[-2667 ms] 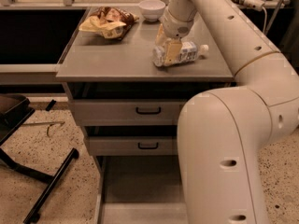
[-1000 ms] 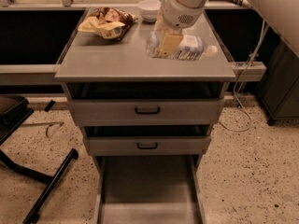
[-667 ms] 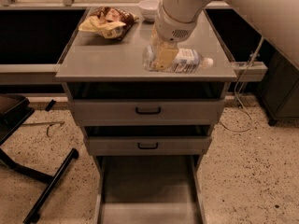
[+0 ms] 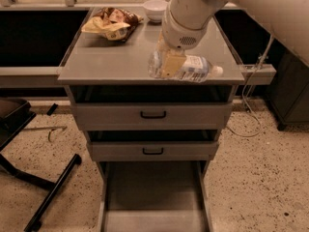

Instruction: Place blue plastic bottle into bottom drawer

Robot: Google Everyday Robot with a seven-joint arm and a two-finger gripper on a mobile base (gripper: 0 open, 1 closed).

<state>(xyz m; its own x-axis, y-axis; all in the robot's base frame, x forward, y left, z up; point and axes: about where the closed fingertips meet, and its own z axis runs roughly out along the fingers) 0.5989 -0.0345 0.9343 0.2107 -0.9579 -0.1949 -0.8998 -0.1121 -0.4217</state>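
**Camera view: bottle in grip at cabinet front edge, drawer drop not yet done**

Gripper [image 4: 167, 63] is at upper centre of frame, just above the front lip of the cabinet top [image 4: 106, 57]. Its fingers are pinched across the blue plastic bottle [image 4: 194, 67], left of the bottle's middle. 1 tan finger pad shows in front of the body; the other is hidden behind it. The bottle lies horizontal with its cap [image 4: 218, 71] pointing frame right. It's clear of the surface.

Bottom drawer [image 4: 153, 192] is pulled open at lower centre of frame, roughly under the bottle, floor bare. The 2 upper drawers [image 4: 153, 114] with black handles sit between them.

Step in hand, my read: carry out and down. To do it well:
- Move forward past the lip and both upper drawer fronts before descending.
- The grip is off-centre and the cap end overhangs right, so expect sag or twist. Go slow.
- Keep the bottle parallel to the drawer front, centred between the side walls.
- Release low. It's round and will likely roll.

Bottle looks: clear plastic, pale whitish-blue label wrap with small print, white screw cap. Probably thin-walled and slick, so a hard squeeze may dent it.

White bowl [image 4: 155, 8] and snack bag [image 4: 112, 23] at upper frame are well apart from the path.
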